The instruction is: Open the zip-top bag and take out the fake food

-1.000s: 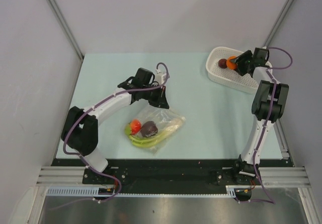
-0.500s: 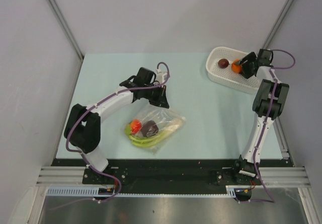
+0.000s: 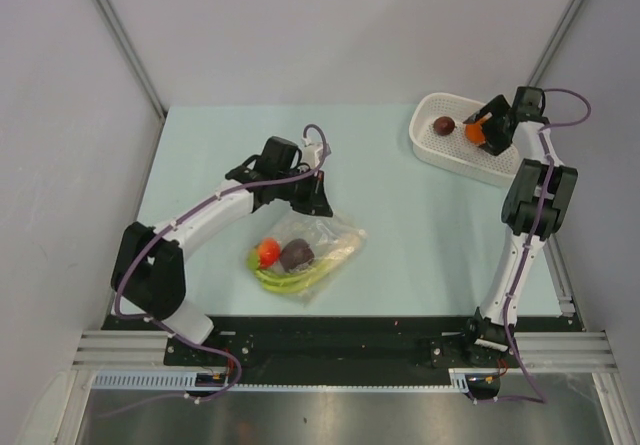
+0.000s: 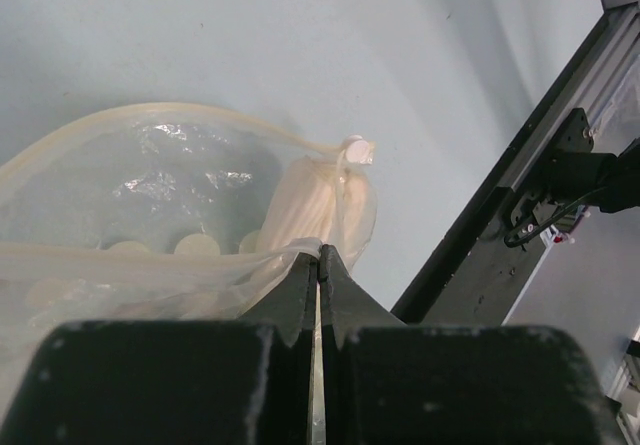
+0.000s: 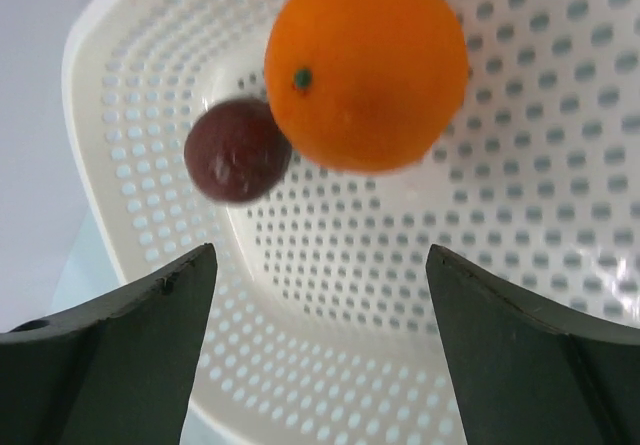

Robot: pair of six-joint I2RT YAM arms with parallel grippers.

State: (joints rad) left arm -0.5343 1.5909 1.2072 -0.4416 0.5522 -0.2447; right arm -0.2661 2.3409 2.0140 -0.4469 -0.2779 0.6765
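The zip-top bag (image 3: pixel 322 237) lies near the table's front, its mouth toward my left gripper (image 3: pixel 318 205). That gripper is shut, pinching the bag's top film (image 4: pixel 250 260). Inside the bag are a red tomato (image 3: pixel 268 251), a dark lump (image 3: pixel 296 255), green stalks (image 3: pixel 288 280) and a pale beige piece (image 4: pixel 300 200). My right gripper (image 3: pixel 486 130) hangs open over the white basket (image 3: pixel 440 155). An orange ball (image 5: pixel 366 67) and a second dark lump (image 5: pixel 236 151) sit in the basket, beyond the open fingers (image 5: pixel 160 310), which hold nothing.
The basket stands at the table's back right corner, close to the side wall. A black rail (image 3: pixel 340 330) runs along the table's near edge, just below the bag. Grey walls close in the left, back and right.
My right gripper has opened wide and let go of the orange ball, which now rests in the basket. The left arm's elbow has swung left, its gripper still pinching the bag.
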